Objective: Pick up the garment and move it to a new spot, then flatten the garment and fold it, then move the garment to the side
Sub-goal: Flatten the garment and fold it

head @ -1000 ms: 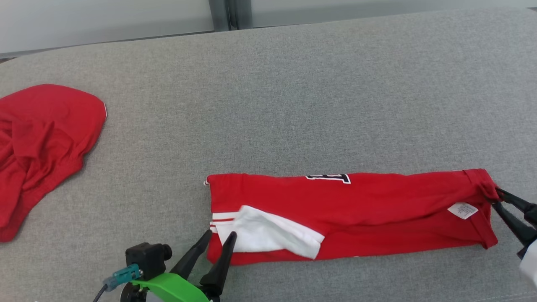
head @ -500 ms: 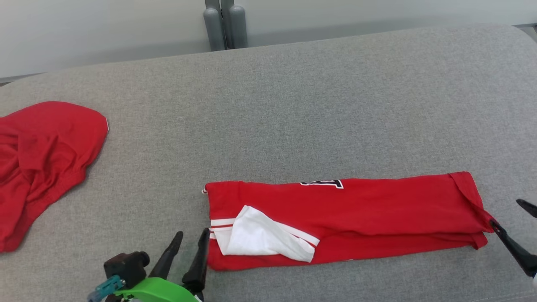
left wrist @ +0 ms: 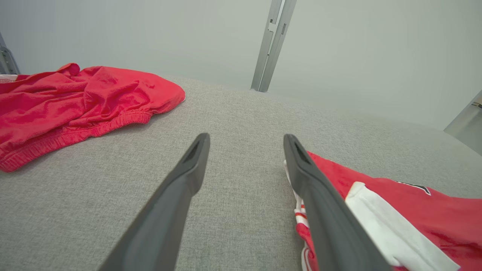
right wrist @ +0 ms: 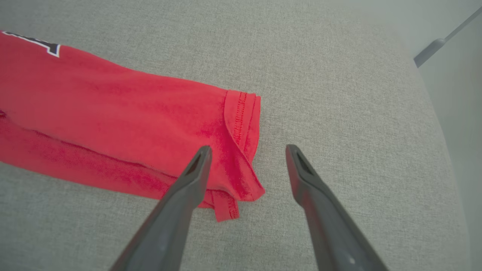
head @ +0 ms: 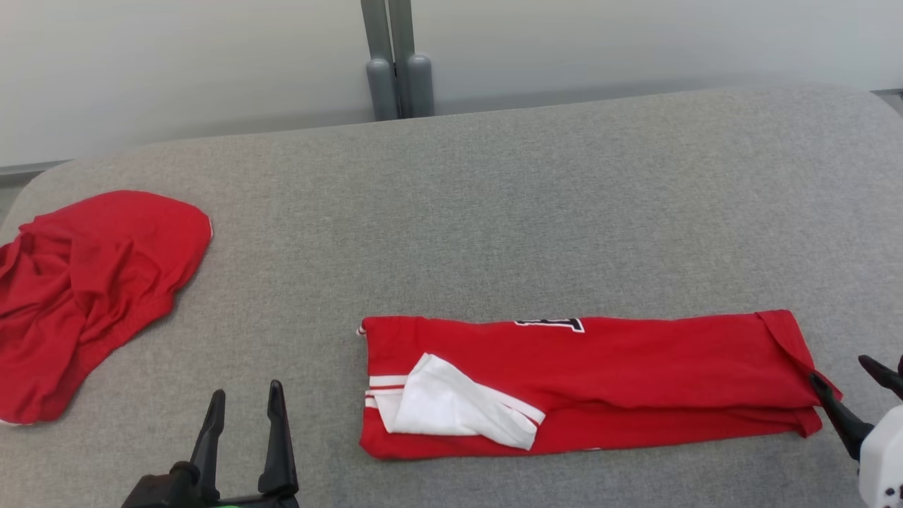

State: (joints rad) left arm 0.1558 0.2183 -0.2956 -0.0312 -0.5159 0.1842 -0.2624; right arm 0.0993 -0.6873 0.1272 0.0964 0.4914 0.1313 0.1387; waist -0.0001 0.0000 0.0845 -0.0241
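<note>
Half done, by my reckoning. Head view: the red jersey [head: 585,384] lies folded into a long band on the grey cushion [head: 494,212]. The left gripper [head: 247,389] is near its sleeve end and the right gripper [head: 839,369] is at its hem end.

Left wrist view: jaws spread, nothing between them.

Right wrist view: jaws spread and the hem corner lies loose between them.

The crosswise fold and the move aside look to be left.

red cloth [head: 92,282] crumpled, far L | posts [head: 398,77] behind grey cushion [head: 494,212]
</note>
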